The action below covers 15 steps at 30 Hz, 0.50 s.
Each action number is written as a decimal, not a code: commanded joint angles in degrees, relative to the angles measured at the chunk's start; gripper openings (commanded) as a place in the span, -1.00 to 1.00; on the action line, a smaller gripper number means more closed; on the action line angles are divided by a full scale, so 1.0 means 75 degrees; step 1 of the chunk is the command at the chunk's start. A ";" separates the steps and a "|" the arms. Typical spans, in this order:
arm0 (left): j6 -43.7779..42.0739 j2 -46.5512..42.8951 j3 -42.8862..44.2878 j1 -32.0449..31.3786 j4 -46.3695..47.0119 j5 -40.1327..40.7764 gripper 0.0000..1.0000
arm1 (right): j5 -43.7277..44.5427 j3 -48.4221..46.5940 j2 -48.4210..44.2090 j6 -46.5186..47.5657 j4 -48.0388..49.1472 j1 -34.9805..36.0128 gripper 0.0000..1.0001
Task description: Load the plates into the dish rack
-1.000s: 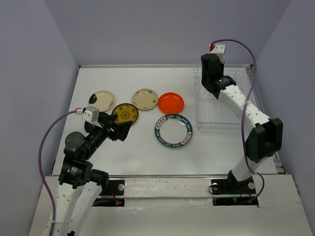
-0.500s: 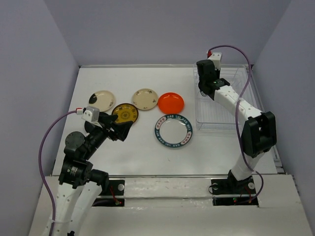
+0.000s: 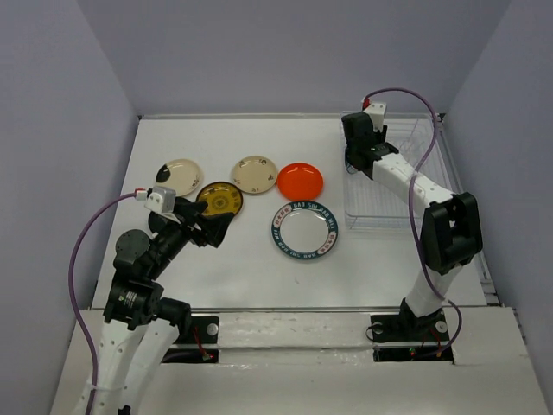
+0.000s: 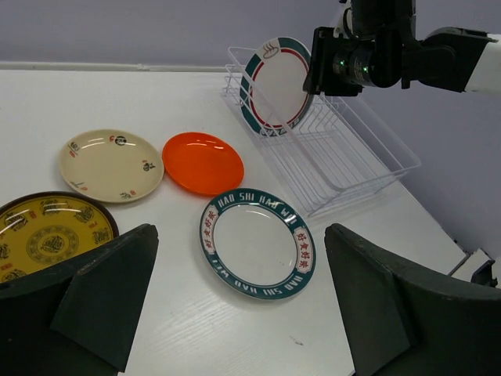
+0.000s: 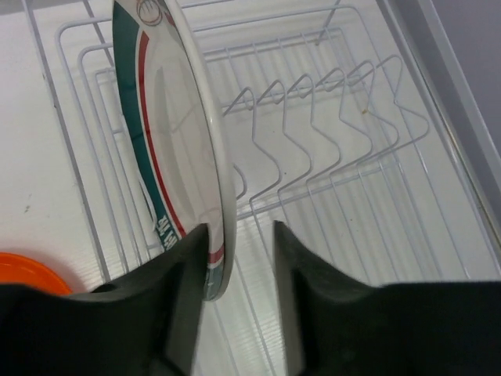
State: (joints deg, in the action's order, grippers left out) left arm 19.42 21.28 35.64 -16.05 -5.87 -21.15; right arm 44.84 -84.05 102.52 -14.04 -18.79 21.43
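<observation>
A white plate with a teal and red rim [image 5: 168, 141] stands on edge at the left end of the wire dish rack [image 5: 329, 133]. My right gripper [image 5: 239, 266] is open around its upper edge: the rim rests against the left finger, with a gap to the right finger. It shows too in the left wrist view [image 4: 275, 84]. On the table lie a second teal-rimmed plate [image 3: 304, 233], an orange-red plate [image 3: 300, 180], two cream plates [image 3: 255, 174] [image 3: 179, 175] and an amber plate [image 3: 219, 199]. My left gripper [image 3: 216, 226] is open and empty above the table, near the amber plate.
The rack [image 3: 397, 190] stands at the back right, close to the right wall. Its remaining upright prongs [image 5: 313, 94] to the right of the plate hold nothing. The plates on the table lie in a loose row left of the rack.
My right arm has moved down at the rack's left end. The left arm has not moved.
</observation>
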 commanded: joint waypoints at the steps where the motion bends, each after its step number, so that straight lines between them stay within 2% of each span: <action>1: 0.0059 0.0058 0.0205 -0.0027 0.0243 -0.0075 0.98 | -0.0213 0.0273 -0.0590 -0.0249 0.0267 -0.0033 0.13; 2: 0.0082 0.0058 0.0205 -0.0027 0.0232 -0.0063 0.98 | -0.0329 0.0308 -0.0800 -0.0249 0.0232 -0.0033 0.30; 3: 0.0094 0.0058 0.0205 -0.0027 0.0243 -0.0052 0.98 | -0.0411 0.0343 -0.0918 -0.0249 0.0220 -0.0033 0.30; 4: 0.0106 0.0058 0.0194 -0.0027 0.0243 0.0006 0.98 | -0.0493 0.0367 -0.1035 -0.0249 0.0185 -0.0033 0.44; 6: 0.0187 0.0069 0.0182 -0.0027 0.0232 0.0100 0.98 | -0.0868 0.0355 -0.1410 -0.0319 -0.0002 -0.0033 0.58; 11: 0.0340 0.0034 0.0147 -0.0027 0.0243 0.0335 0.98 | -0.2086 0.0893 -0.2663 -0.0835 -0.0097 -0.0033 0.70; 15: 0.0504 0.0034 0.0112 -0.0027 0.0255 0.0616 0.98 | -0.3761 0.2648 -0.4209 -0.1957 0.0534 0.0107 0.73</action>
State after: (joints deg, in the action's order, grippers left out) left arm 21.52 21.30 35.64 -16.05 -5.89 -18.55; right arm 28.49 -73.25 78.59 -20.86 -18.57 21.50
